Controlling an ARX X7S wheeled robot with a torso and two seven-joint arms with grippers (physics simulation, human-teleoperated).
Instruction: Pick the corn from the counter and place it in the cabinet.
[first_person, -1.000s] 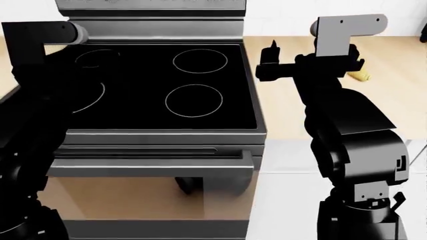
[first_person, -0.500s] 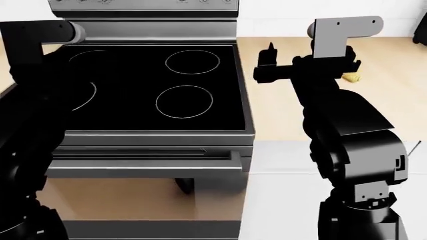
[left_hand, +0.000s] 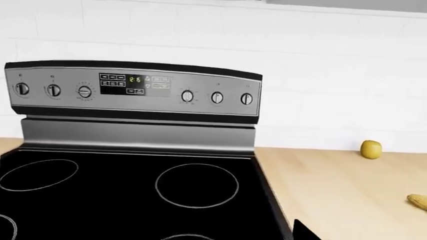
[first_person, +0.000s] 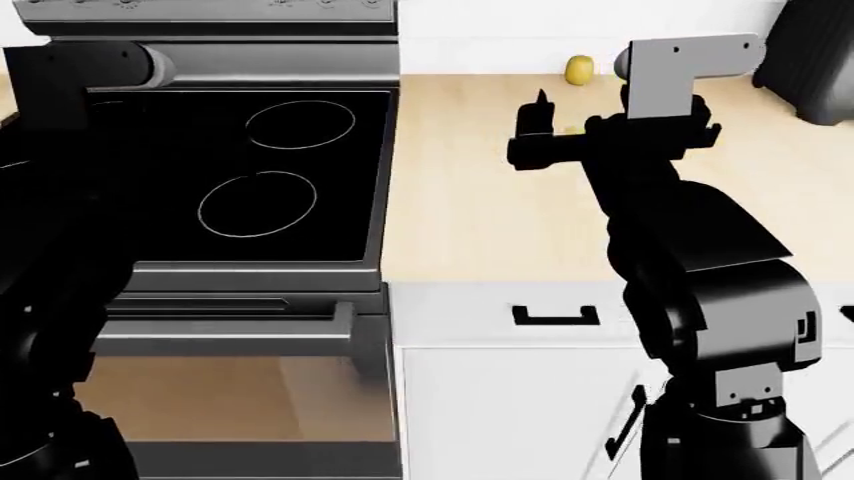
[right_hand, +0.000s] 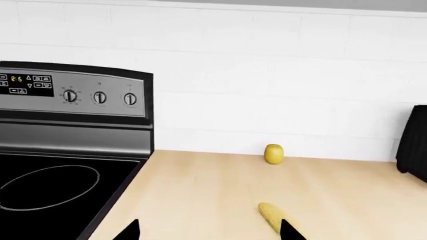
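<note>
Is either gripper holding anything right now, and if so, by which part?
Nothing is held. The small yellow bumpy corn cob lies free on the light beige wood-grain counter, ahead of the right gripper, whose jaws stand open. The left gripper is open and empty over the stovetop.

**View swings right along the counter**

The stovetop (first_person: 254, 180) has slid toward 9 o'clock in the head view, and more of the counter (first_person: 494, 220) now shows. A round yellow-green fruit (first_person: 581, 69) has appeared near 12 o'clock, a dark object (first_person: 814, 55) near 1 o'clock, and a white drawer front (first_person: 554, 316) at 5 o'clock. The corn (right_hand: 272, 216), earlier right of the right arm, now peeks out left of it.
</note>
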